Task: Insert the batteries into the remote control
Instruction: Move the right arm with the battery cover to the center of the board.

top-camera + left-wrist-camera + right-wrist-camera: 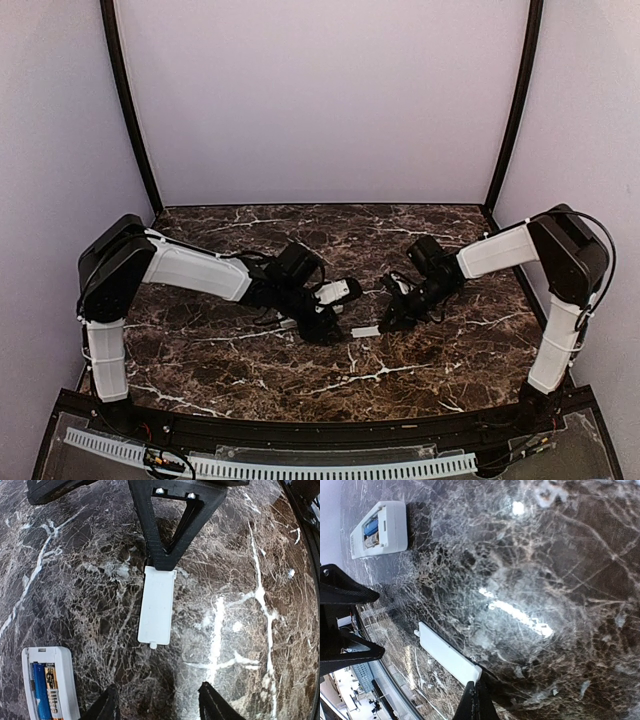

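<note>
The white remote control (337,291) lies back-up near the table's middle, its recess open. Two batteries (44,692) lie in that recess, one blue, one with an orange label; the batteries (370,531) also show in the right wrist view inside the remote control (390,525). A flat pale cover piece (157,607) lies on the marble just right of the remote. My left gripper (160,710) hovers open over the cover's tabbed end, holding nothing. My right gripper (479,692) is shut, its tips touching the cover's (447,655) other end.
The dark marble table (250,360) carries nothing else. Both arms (195,270) meet at its middle, fingertips a few centimetres apart. A white slotted cable track (270,466) runs along the near edge. Pale walls close in the back and sides.
</note>
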You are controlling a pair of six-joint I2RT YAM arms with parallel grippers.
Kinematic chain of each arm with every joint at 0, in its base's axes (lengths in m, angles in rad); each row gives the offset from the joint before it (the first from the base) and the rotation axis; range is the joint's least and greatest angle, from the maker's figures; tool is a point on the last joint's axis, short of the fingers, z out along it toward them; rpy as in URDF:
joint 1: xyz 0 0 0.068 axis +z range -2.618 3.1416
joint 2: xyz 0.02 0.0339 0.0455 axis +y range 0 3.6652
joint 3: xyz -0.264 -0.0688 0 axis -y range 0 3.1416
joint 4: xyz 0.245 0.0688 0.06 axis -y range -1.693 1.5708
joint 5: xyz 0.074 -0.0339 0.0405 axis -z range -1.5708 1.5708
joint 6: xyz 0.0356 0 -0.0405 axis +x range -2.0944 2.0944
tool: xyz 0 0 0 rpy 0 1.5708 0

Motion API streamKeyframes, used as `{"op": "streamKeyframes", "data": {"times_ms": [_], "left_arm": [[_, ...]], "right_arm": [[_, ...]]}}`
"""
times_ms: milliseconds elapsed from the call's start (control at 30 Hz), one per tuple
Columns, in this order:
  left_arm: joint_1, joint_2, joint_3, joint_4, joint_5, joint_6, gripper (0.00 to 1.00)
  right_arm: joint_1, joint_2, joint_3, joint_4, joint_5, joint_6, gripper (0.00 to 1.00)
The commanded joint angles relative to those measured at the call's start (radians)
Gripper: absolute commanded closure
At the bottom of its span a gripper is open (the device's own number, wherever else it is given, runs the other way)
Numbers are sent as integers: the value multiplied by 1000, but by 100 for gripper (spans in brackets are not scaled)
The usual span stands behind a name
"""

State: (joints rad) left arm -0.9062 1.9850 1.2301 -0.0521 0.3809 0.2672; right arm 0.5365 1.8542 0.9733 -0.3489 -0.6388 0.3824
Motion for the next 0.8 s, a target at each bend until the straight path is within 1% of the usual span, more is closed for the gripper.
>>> {"op": "streamKeyframes", "data": {"times_ms": [0, 167, 333, 533, 633, 667, 767], "left_arm": [[-1, 22, -17, 27, -18, 52, 44], [-13, 38, -37, 46, -8, 62, 39], [-27, 41, -60, 89, 14, 70, 36], [-29, 61, -58, 121, -8, 92, 35], [-29, 74, -56, 146, -16, 112, 42], [-29, 80, -55, 151, -25, 119, 43], [-29, 91, -49, 150, -39, 133, 52]], "right_arm": [[2, 26, -53, -20, -5, -4, 100], [1, 6, -61, -1, -46, -5, 100], [4, -26, -49, -11, -62, -7, 100], [5, -36, -31, -49, -9, -2, 100], [17, -44, -11, -84, 58, 6, 100], [23, -44, 1, -97, 78, 6, 98], [44, -47, 19, -110, 101, 16, 95]]}}
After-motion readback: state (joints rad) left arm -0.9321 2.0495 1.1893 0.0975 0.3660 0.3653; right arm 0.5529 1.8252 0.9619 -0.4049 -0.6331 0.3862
